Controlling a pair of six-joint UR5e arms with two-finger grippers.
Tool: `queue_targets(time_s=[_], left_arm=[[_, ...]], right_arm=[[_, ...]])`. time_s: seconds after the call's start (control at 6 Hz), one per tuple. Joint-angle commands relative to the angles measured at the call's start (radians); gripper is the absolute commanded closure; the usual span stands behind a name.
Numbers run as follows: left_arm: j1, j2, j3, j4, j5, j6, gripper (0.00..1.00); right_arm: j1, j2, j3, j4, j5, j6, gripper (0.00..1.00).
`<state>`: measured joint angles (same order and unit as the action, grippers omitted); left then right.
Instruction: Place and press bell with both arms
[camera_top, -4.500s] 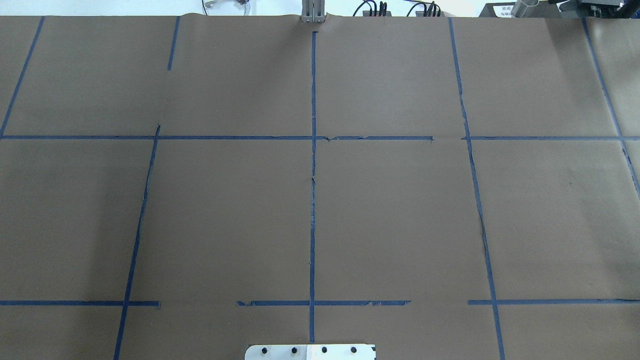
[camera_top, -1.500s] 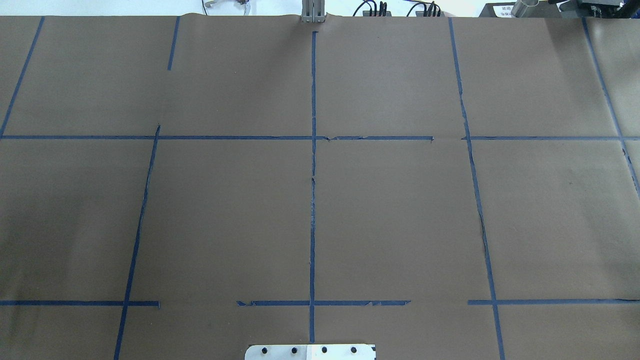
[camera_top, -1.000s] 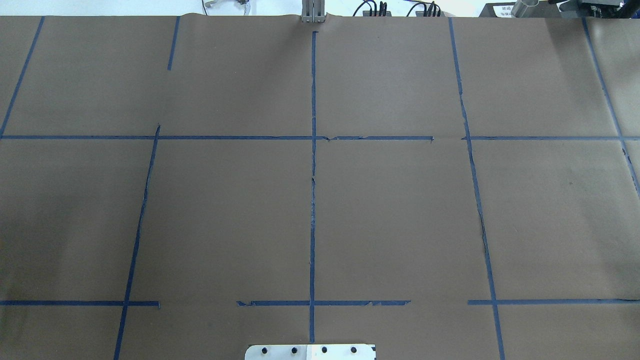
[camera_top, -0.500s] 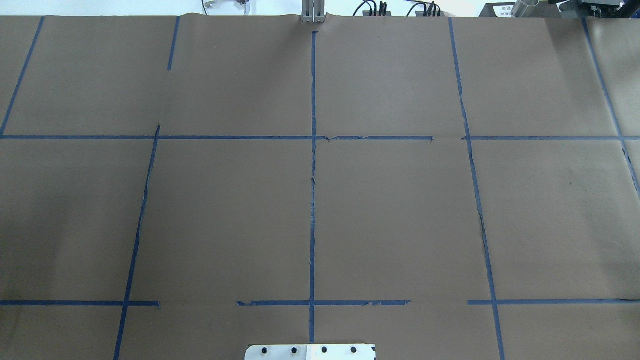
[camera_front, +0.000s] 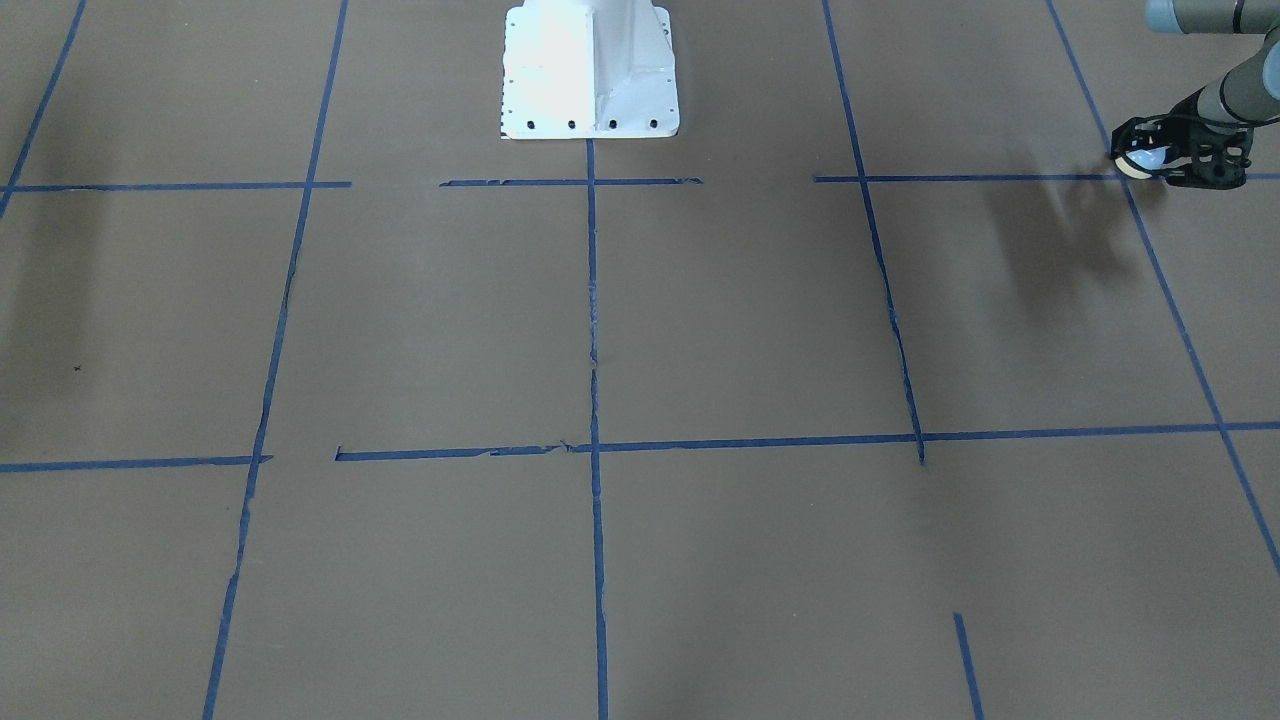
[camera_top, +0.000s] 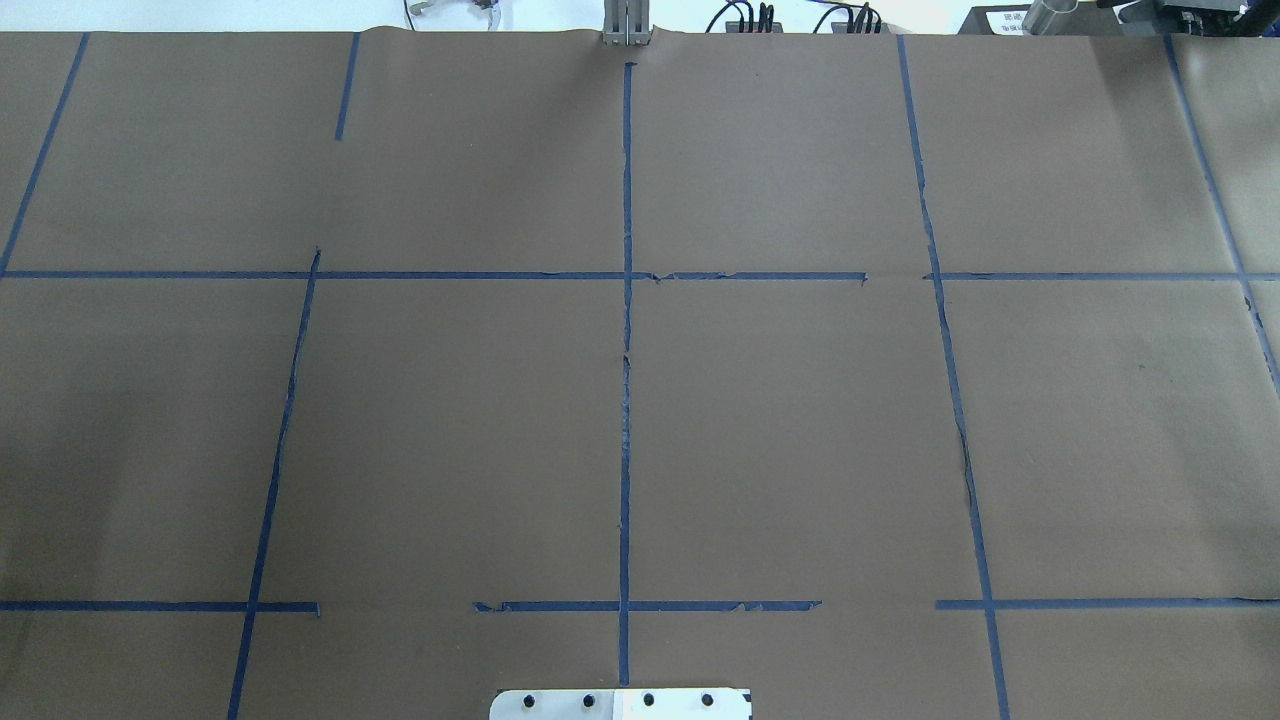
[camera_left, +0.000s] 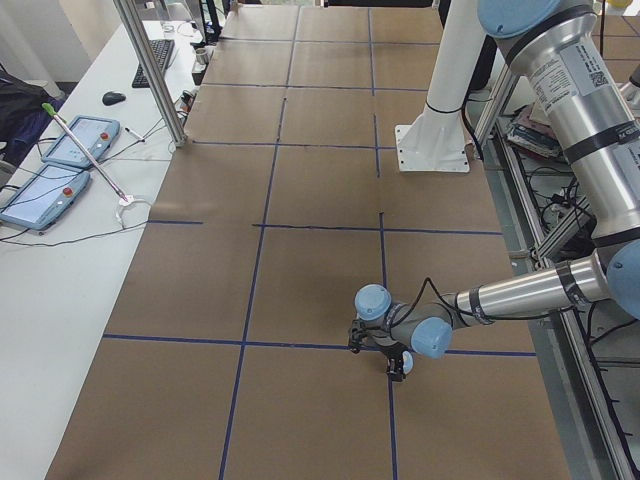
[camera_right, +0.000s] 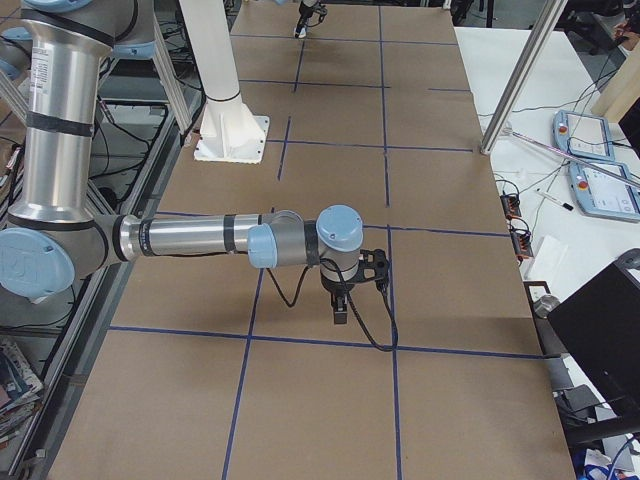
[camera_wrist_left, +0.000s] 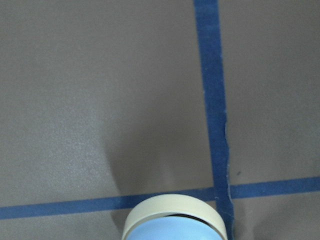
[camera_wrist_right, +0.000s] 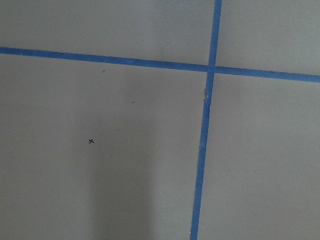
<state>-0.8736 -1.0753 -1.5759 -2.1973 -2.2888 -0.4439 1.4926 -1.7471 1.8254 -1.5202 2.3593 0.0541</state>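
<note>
The bell (camera_front: 1136, 162), light blue with a cream base, sits between the fingers of my left gripper (camera_front: 1150, 160) at the far right of the front view. The gripper is closing on it over a blue tape crossing. In the left wrist view the bell (camera_wrist_left: 174, 224) fills the bottom edge, its cream rim turned toward the camera. The left gripper also shows in the left side view (camera_left: 382, 346). My right gripper (camera_right: 342, 308) shows only in the right side view, well above the paper beside a tape line. I cannot tell whether it is open or shut.
Brown paper with blue tape lines (camera_top: 625, 400) covers the table. The white pedestal base (camera_front: 590, 75) stands at the robot's edge. Teach pendants (camera_left: 60, 165) and cables lie on the white bench beyond the far edge. A metal post (camera_left: 150, 70) stands there.
</note>
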Motion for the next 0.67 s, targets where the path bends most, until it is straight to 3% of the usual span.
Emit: queue_targets(time_s=[0.0,0.17,0.5], left_arm=[[-0.004,0.002,-0.013,-0.004,0.0,-0.009,0.95],[-0.014,0.006,-0.082,-0.001,-0.004,-0.012,1.0],[-0.1,0.014,-0.246,0.008,0.0,-0.012,1.0]], right_arm=[[0.0,0.0,0.002,0.0,0.0,0.003,0.0],[0.0,0.0,0.008,0.0,0.0,0.004,0.0],[0.0,-0.002,0.006,-0.002,0.002,0.004,0.0]])
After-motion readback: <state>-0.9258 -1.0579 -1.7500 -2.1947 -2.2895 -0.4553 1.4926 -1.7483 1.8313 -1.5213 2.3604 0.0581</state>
